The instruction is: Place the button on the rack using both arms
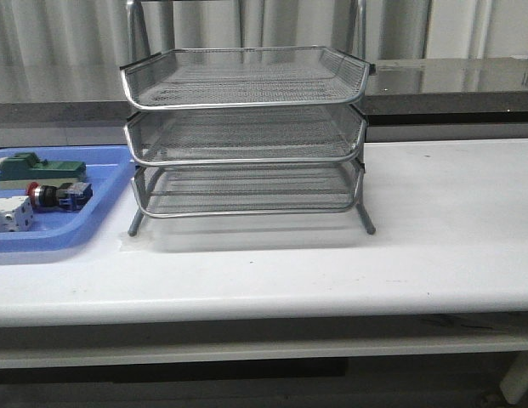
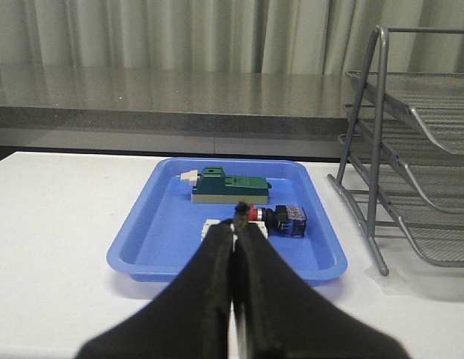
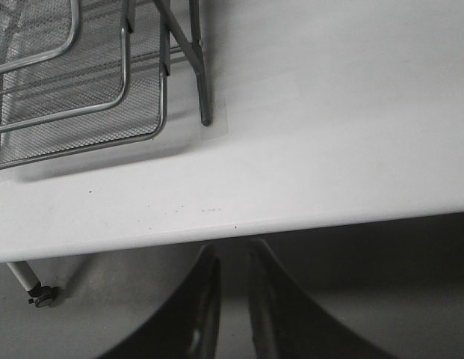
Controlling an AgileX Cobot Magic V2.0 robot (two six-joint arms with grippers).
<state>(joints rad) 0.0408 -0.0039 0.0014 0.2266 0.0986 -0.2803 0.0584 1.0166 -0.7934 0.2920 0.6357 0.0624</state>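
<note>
Button (image 1: 53, 196) lies on its side in the blue tray (image 1: 93, 223), just left of the rack (image 1: 246, 136); red head points away from the rack, blue block toward it. Green block (image 1: 36, 168) sits behind it in the tray, white block (image 1: 10, 216) is close on the near side, on the button's far side from the rack. Nothing is on any rack tier yet.

Left gripper (image 2: 236, 233) has its fingers pressed together, holding nothing, aimed at the tray from the near side. Right gripper (image 3: 230, 299) hangs off the front edge of the bench (image 3: 329, 149), near the rack's right front leg, fingers slightly apart with a narrow gap, empty.

Risks as I see them:
- You need to open the left gripper before descending; come down closed and you shove the button into the white block.
- Tight neighbours: a wide-open finger likely catches the white block and drags it along.
- Round black body: pinch across it and it may roll or squirt out. Grip the blue block or the flats instead.
- Handover to the right arm is the weak point; a short part leaves little spare surface for a second grip.
- Rack tiers leave low clearance; a steep approach probably clips the wire rim.
</note>
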